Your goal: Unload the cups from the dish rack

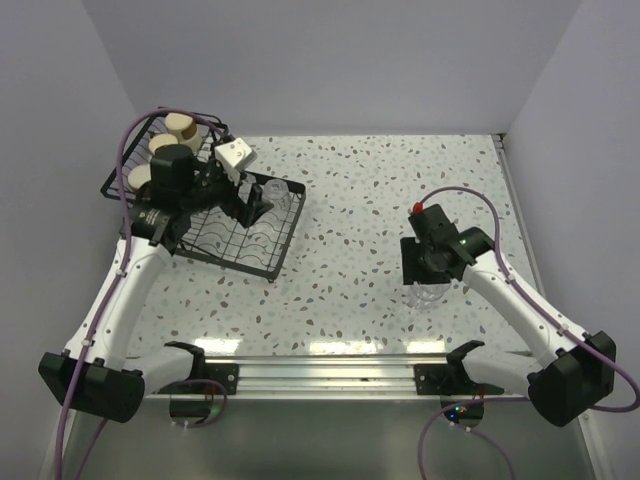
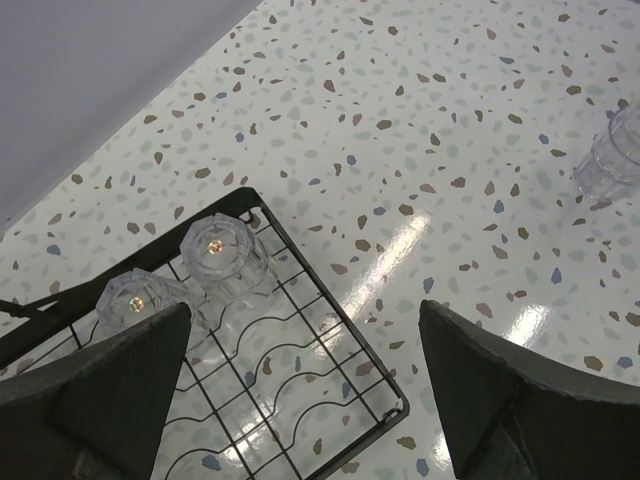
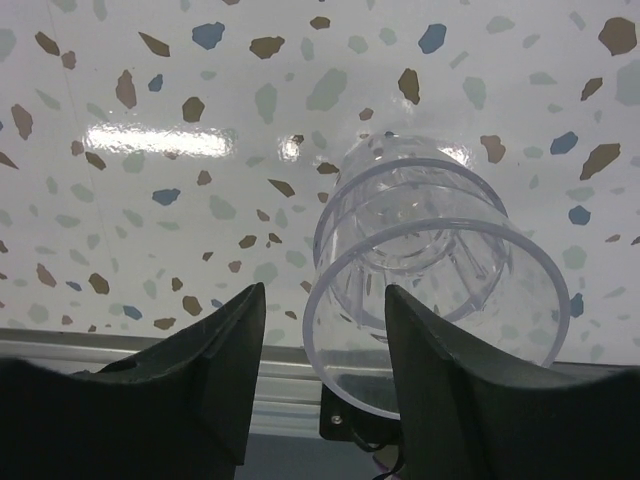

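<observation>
The black wire dish rack [image 1: 276,268] stands at the far left of the table. Three cream cups [image 1: 165,146] sit in its raised basket. Two clear ribbed tumblers [image 1: 279,192] stand upside down on the flat tray; they also show in the left wrist view [image 2: 218,250]. My left gripper [image 1: 258,206] hovers over the tray [image 2: 330,300], open and empty [image 2: 305,310], near those tumblers. Two clear tumblers [image 1: 428,297], one nested in the other, stand upright on the table at the near right. My right gripper [image 1: 425,272] is just above it, open [image 3: 322,296]; the tumblers lie partly behind the right finger.
A metal rail [image 1: 320,365] runs along the table's near edge, in front of the right-hand tumblers [image 2: 612,155]. Walls close the table at the left, back and right. Purple cables [image 1: 125,150] loop over the rack's far side.
</observation>
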`<state>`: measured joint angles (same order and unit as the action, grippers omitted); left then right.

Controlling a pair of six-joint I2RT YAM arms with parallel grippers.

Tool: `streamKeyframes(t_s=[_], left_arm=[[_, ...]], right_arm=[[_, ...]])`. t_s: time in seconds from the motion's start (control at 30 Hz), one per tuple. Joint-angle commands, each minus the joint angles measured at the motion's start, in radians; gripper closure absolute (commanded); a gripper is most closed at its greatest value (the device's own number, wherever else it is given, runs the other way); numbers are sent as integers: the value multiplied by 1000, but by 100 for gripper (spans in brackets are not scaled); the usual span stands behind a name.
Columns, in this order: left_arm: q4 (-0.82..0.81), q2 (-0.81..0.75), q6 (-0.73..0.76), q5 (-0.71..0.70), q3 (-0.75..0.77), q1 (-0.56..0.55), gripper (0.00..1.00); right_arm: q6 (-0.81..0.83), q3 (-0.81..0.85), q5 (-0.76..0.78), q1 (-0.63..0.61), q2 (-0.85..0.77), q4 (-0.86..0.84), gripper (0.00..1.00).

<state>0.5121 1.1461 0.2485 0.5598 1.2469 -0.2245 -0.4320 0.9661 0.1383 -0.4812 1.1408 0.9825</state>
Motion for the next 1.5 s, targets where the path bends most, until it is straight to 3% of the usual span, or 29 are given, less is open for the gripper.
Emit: streamKeyframes(t_s=[0.0, 0.07, 0.27, 0.3, 0.5, 1.07, 1.3, 1.47], left_arm=[[14, 29, 31, -27, 2, -1, 0], [32, 61, 41, -52, 11, -10, 1], [28, 202, 129, -389, 88, -137, 2], [20, 230, 138, -469, 115, -162, 0], [2, 469, 170, -629, 247, -187, 0], [112, 839, 164, -564, 508, -158, 0], [131, 866, 166, -505, 465, -145, 2], [129, 873, 173, -494, 445, -145, 12]], right_arm=[[22, 75, -16, 4, -15, 42, 45], [30, 127, -19, 6, -19, 82, 38], [53, 250, -28, 4, -30, 156, 21], [56, 263, -38, 6, -29, 162, 20], [67, 302, -63, 6, -30, 176, 16], [93, 284, -45, 6, -36, 157, 16], [99, 275, -34, 6, -39, 151, 16], [98, 269, -31, 4, -47, 147, 16]])
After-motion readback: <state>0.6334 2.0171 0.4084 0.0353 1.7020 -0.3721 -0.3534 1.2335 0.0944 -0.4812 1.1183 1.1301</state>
